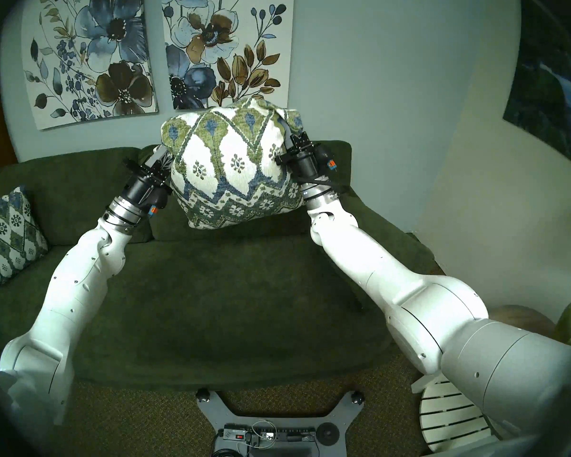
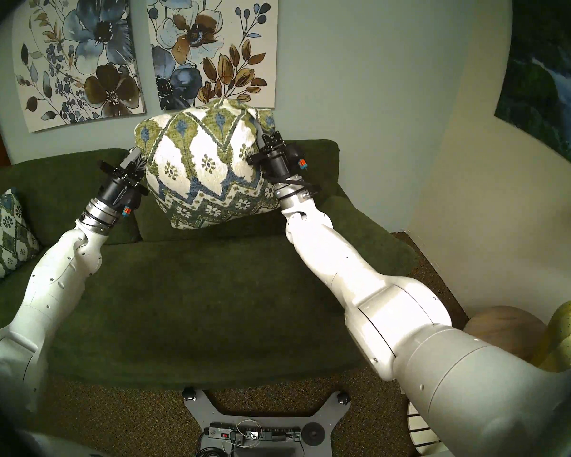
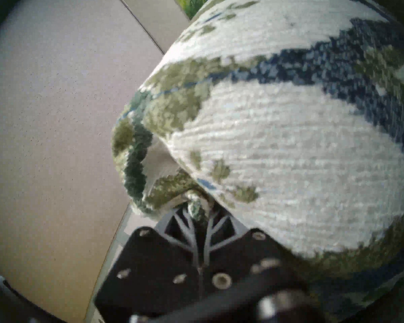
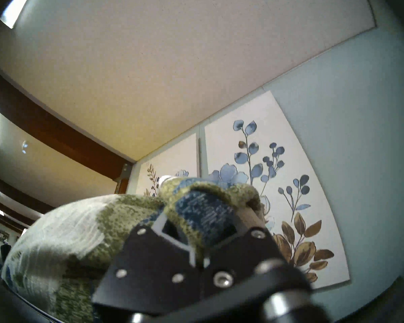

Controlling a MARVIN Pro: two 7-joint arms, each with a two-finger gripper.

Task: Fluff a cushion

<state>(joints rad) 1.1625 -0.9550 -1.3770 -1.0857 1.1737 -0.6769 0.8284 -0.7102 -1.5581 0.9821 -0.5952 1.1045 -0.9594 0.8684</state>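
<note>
A pale blue-grey wall (image 1: 376,83) rises behind a dark green sofa (image 1: 211,298) of nubby, matte upholstery, and in the head view we count two floral canvas panels (image 1: 93,57) hanging side by side on the far wall, a darker landscape print (image 1: 554,93) at the right, and two patterned pillows. The cushion (image 1: 234,169), plump and square in coarse white weave with olive and blue diamonds, is in the air above the seat, in front of the backrest, with clear room beneath it down to the broad seat; the smaller, bluer pillow (image 1: 7,235) leans at the sofa's far left end. Our left gripper (image 1: 164,153) is pinched tight on the cushion's left edge and our right gripper (image 1: 285,130) is closed just as tightly on fabric bunched near its upper right corner. Nearer us lie brown carpet, the grey base plate (image 1: 264,410) and a white slatted stool (image 1: 452,413) at the right. The second head view shows the same layout, the cushion (image 2: 208,169) hanging between both white arms. In the left wrist view the ribbed grey fingers (image 3: 184,224) meet on a fold of the cushion's (image 3: 278,152) seam, with ceiling open at the left. In the right wrist view the black gripper (image 4: 196,224) clamps a gathered olive-and-blue ridge of cushion (image 4: 79,234), and both panels show beyond.
</note>
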